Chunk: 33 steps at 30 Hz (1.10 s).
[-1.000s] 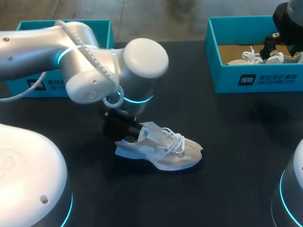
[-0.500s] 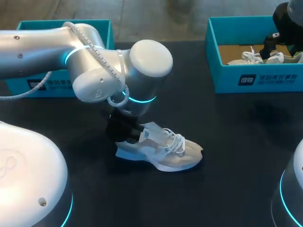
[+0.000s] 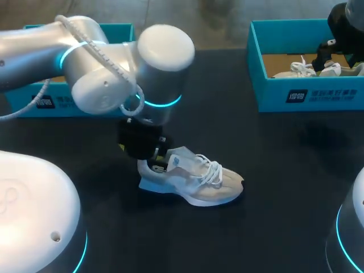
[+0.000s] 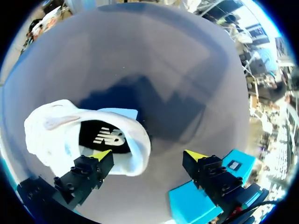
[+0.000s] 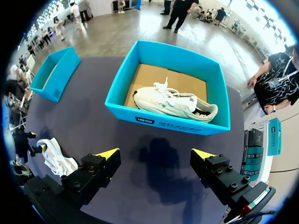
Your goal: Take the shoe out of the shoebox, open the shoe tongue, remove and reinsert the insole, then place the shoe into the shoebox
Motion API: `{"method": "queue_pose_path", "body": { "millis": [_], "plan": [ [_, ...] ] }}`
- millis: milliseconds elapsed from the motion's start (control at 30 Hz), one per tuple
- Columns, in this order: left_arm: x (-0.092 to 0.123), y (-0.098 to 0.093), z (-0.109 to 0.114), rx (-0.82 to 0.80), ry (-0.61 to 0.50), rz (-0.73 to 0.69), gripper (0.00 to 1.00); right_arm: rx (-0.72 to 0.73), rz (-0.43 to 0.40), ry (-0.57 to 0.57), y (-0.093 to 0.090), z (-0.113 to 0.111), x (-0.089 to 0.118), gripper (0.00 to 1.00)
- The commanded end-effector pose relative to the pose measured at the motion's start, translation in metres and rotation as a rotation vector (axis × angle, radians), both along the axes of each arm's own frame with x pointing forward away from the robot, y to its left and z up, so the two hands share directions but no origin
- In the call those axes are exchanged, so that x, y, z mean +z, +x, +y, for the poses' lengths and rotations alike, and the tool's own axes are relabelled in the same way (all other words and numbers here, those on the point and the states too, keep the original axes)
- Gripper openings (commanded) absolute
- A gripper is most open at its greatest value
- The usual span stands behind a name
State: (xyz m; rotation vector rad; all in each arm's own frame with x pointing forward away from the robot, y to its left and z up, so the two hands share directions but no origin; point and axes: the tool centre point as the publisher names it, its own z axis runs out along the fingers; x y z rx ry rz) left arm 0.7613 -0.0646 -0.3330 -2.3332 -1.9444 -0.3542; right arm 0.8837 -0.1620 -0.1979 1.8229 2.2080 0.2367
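Note:
A white sneaker [image 3: 193, 179] lies on its sole in the middle of the dark table, toe to the right and tongue raised. My left gripper [image 3: 151, 159] hangs over its heel. In the left wrist view the left gripper [image 4: 148, 155] is open. One yellow-tipped finger [image 4: 100, 156] sits at the sneaker's [image 4: 79, 135] heel opening, where the dark insole [image 4: 106, 137] shows, and the other stands well clear. My right gripper [image 5: 155, 154] is open and empty, high above the right shoebox [image 5: 168, 122], which holds a second white shoe [image 5: 175, 103].
A teal shoebox [image 3: 94, 31] stands at the back left, mostly hidden behind my left arm. The right shoebox [image 3: 307, 94] sits at the back right. In the right wrist view the sneaker [image 5: 56, 156] lies far off beside the finger.
My left gripper has opened wide at the sneaker's heel and the arm has risen and swung slightly left. The sneaker stays in place. The right arm has not moved.

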Motion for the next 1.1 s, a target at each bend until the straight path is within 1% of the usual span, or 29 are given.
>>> {"method": "queue_pose_path", "body": {
  "millis": [33,267,333,467,533,633,700,733,1100],
  "plan": [
    [0.026,-0.008,0.022,0.062,-0.112,-0.005,1.00,0.002,-0.001,0.002,0.000,-0.001,-0.001,1.00],
    [0.046,-0.011,0.039,0.241,-0.248,0.040,1.00,0.002,-0.001,0.002,0.000,-0.001,-0.001,1.00],
    [0.049,-0.011,0.046,0.290,-0.308,0.051,1.00,0.002,-0.001,0.002,0.000,-0.001,-0.001,1.00],
    [0.049,-0.011,0.059,0.413,-0.391,0.074,1.00,0.002,-0.001,0.002,0.000,-0.001,-0.001,1.00],
    [0.047,-0.011,0.069,0.484,-0.449,0.101,1.00,0.002,-0.001,0.002,0.000,-0.001,-0.001,1.00],
    [0.042,-0.011,0.085,0.585,-0.505,0.127,1.00,0.002,-0.001,0.002,0.000,-0.001,-0.001,1.00],
    [0.039,-0.013,0.099,0.625,-0.506,0.152,1.00,0.002,-0.001,0.002,0.000,-0.001,-0.001,1.00],
    [0.039,-0.014,0.102,0.631,-0.478,0.168,1.00,0.002,-0.001,0.002,0.000,-0.001,-0.001,1.00],
    [0.039,-0.014,0.102,0.631,-0.478,0.168,1.00,0.002,-0.001,0.002,0.000,-0.001,-0.001,1.00]
  ]
}}
